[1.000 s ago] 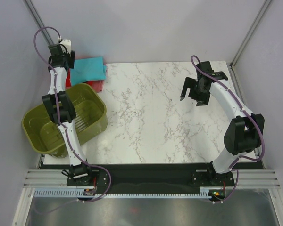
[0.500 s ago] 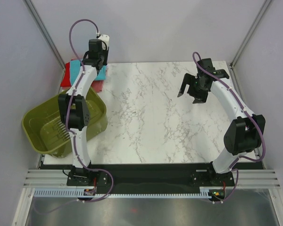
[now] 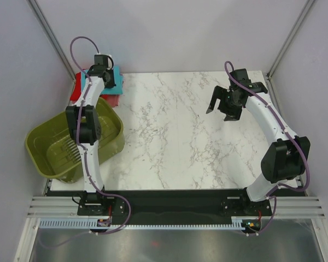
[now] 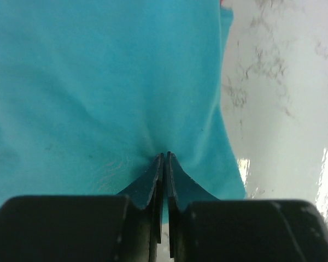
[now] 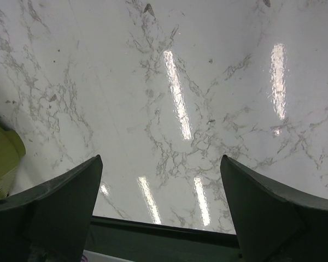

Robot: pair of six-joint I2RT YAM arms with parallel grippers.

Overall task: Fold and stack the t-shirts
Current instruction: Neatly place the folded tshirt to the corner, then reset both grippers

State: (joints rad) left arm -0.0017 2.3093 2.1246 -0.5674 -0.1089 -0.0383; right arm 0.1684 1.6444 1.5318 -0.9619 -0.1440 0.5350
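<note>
The turquoise t-shirt (image 3: 117, 78) lies at the table's far left corner and fills most of the left wrist view (image 4: 98, 82). My left gripper (image 3: 105, 78) (image 4: 165, 156) is down on it. Its jaws stand together, and the cloth puckers into creases at their tips. The red t-shirt (image 3: 75, 93) lies under the turquoise one and sticks out to the left of the arm and at the near edge (image 3: 112, 100). My right gripper (image 3: 223, 107) (image 5: 160, 158) hangs open over bare marble at the far right, with nothing between its fingers.
An olive-green slotted basket (image 3: 46, 150) stands at the left edge of the marble table (image 3: 169, 136), just in front of the shirts; its corner (image 5: 3, 155) shows in the right wrist view. Grey walls and frame posts close in the back and sides.
My left gripper has swung over the far left corner, come down onto the turquoise t-shirt, and gone from open to shut. The right arm has barely moved.
</note>
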